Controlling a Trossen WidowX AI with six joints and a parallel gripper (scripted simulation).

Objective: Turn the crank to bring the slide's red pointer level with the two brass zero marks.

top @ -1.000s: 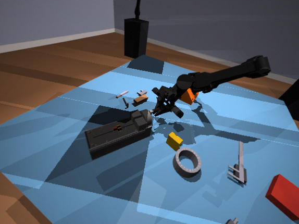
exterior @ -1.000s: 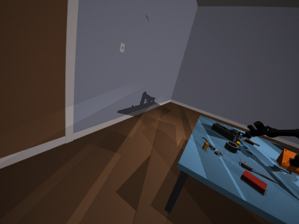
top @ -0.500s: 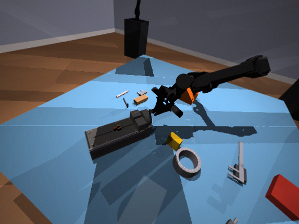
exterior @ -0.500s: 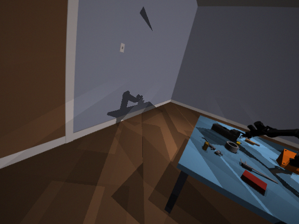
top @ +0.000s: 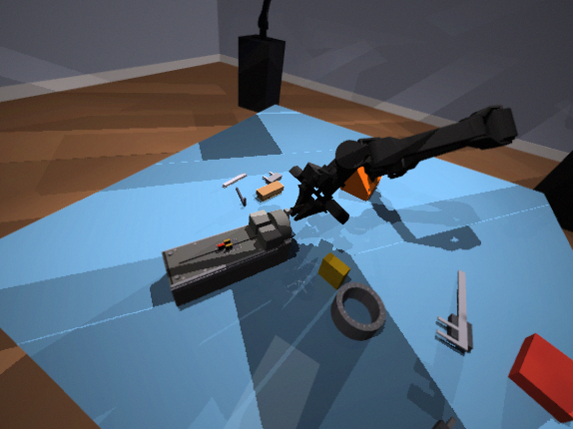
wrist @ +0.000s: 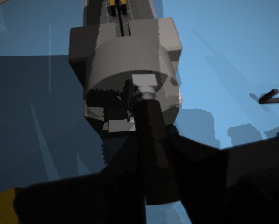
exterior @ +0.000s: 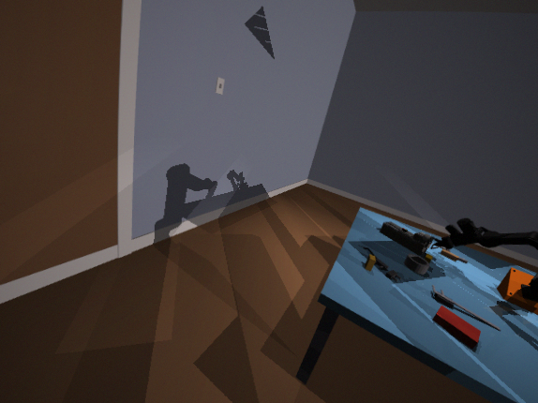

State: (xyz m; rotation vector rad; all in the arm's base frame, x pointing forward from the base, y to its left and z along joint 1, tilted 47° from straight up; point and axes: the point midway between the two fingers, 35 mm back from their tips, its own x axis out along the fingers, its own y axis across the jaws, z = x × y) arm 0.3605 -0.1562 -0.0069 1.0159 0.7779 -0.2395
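Observation:
The machine [top: 200,263] [exterior: 398,235] [wrist: 128,56] is a long grey box with a slotted top and a round housing [top: 280,223] at one end. The small red pointer [top: 221,245] sits at the slot beside the brass marks [top: 228,243] [wrist: 117,7]; whether they are exactly level is too small to tell. The dark crank handle [wrist: 153,146] sticks out from the housing's end face, at its upper part in the wrist view. My gripper [top: 295,214] [wrist: 146,135] is shut on this handle, one finger at each side. The handle's far end is partly hidden in the top view.
A yellow block [top: 333,270] and a grey ring [top: 358,311] [exterior: 417,264] lie near the machine's crank end. A tan block [top: 270,191] lies behind it. A caliper [top: 463,314], a red block [top: 544,376] [exterior: 456,326] and an orange object [top: 360,185] [exterior: 515,283] are farther off.

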